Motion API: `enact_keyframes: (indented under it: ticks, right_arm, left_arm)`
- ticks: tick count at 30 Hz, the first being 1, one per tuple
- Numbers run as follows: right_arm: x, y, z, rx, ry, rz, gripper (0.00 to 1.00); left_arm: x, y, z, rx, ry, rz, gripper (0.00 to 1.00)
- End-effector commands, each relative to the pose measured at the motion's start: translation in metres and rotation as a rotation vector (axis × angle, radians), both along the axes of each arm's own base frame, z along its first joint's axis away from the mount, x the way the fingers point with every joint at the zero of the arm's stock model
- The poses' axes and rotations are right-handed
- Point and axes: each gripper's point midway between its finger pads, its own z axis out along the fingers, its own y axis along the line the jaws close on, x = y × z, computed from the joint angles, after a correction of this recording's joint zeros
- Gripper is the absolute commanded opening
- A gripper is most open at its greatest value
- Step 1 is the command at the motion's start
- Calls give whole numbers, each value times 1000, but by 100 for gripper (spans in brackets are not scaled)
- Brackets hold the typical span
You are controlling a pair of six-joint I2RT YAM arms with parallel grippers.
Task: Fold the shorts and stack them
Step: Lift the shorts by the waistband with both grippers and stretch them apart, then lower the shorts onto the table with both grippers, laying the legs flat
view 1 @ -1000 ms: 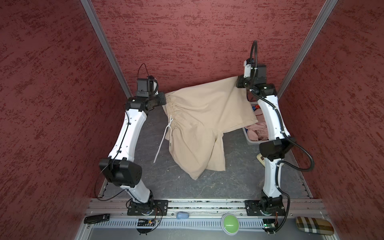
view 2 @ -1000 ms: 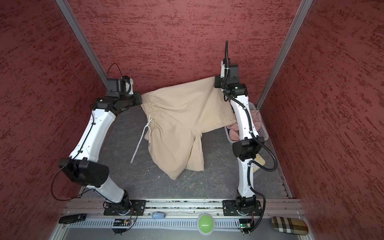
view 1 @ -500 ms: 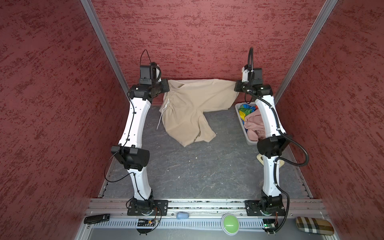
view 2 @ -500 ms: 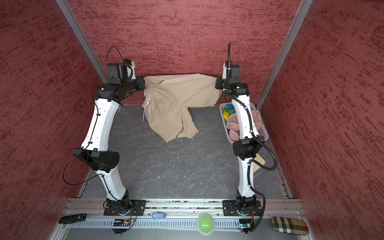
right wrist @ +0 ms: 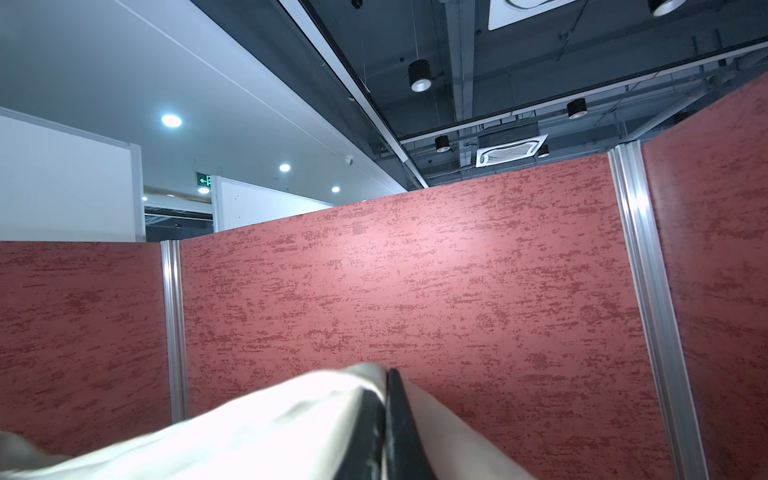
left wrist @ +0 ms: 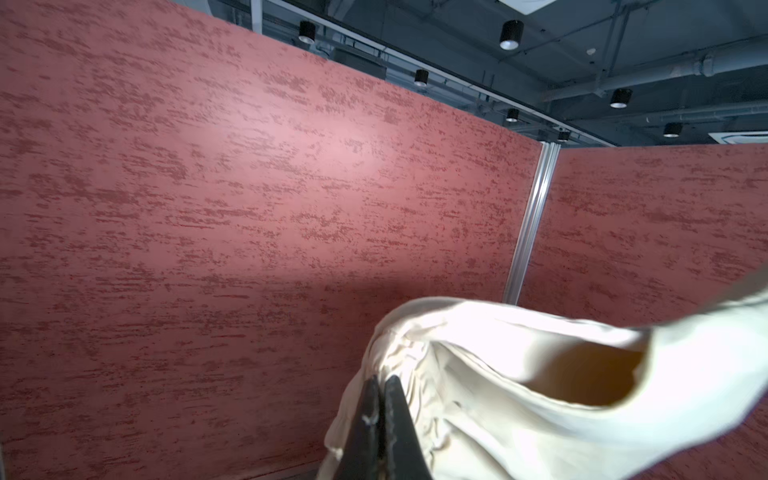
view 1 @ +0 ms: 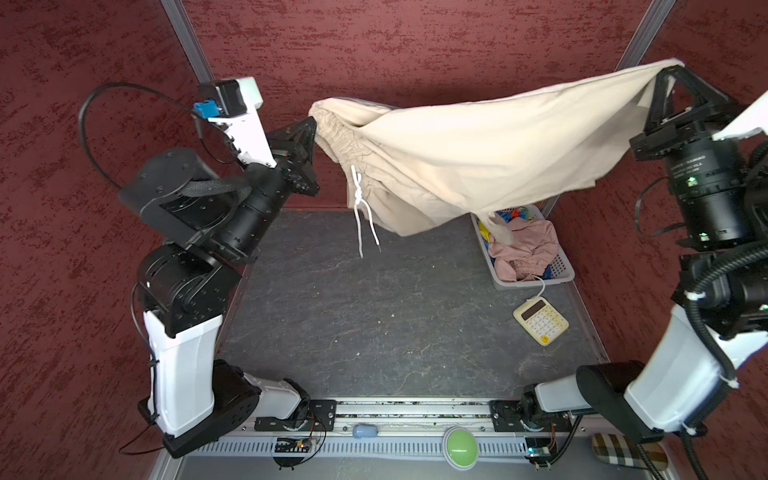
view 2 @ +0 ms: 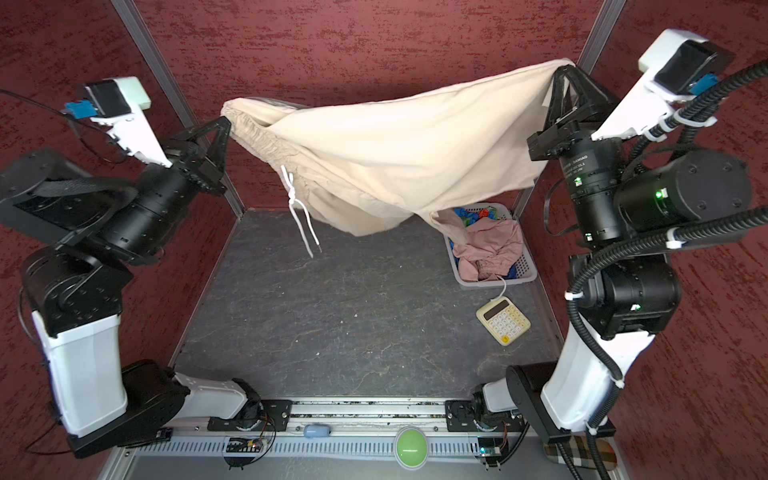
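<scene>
The beige shorts (view 1: 478, 153) hang in the air, stretched between the two arms, well above the dark table (view 1: 374, 316). The left gripper (view 1: 312, 124) is clenched on the gathered waistband. In the left wrist view its black fingers (left wrist: 399, 415) are pressed together, and the cream cloth bunches just beside them. The right gripper (view 1: 664, 77) stands higher and is clenched on the other end of the same cloth. In the right wrist view the cloth is pinched between its closed fingers (right wrist: 401, 424).

From the waistband, below and near the left gripper, a white drawstring (view 1: 360, 208) hangs down with its ends free above the table. The cloth sags in the middle between the grippers.

Below the right gripper a white perforated basket (view 1: 565, 274) stands on the table. The dusty pink shorts (view 1: 528, 245) lie crumpled inside it. The rainbow-striped pair (view 1: 513, 214) shows only a little behind them, under the beige cloth. One beige leg tip hangs over the basket; I cannot tell if it touches. A cream calculator (view 1: 540, 321) lies on the table near the basket.
</scene>
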Motion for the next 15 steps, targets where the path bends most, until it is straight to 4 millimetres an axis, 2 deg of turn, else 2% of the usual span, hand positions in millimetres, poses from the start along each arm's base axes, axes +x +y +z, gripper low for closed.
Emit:
enact_keyframes:
  ticks: [1,4,7,9,11,15]
  right_arm:
    - [112,-4,-69,-31,254,-33,0]
    - [168,-4,-110,-28,368,-24,0]
    - [233,-1,-172,-27,518,-4,0]
    - [277,4,-222,-23,618,22,0]
    - [317,14,-276,-21,713,62,0]
    - [371,47,-365,-99,845,59,0]
  left_arm:
    - [23,1,-11,35,30,96,0]
    - [49,4,-31,80,91,146,0]
    - [93,18,-78,68,252,153,0]
    - [126,32,-123,45,378,162,0]
    - [161,47,-180,52,500,193,0]
    - [217,75,-296,66,752,227,0]
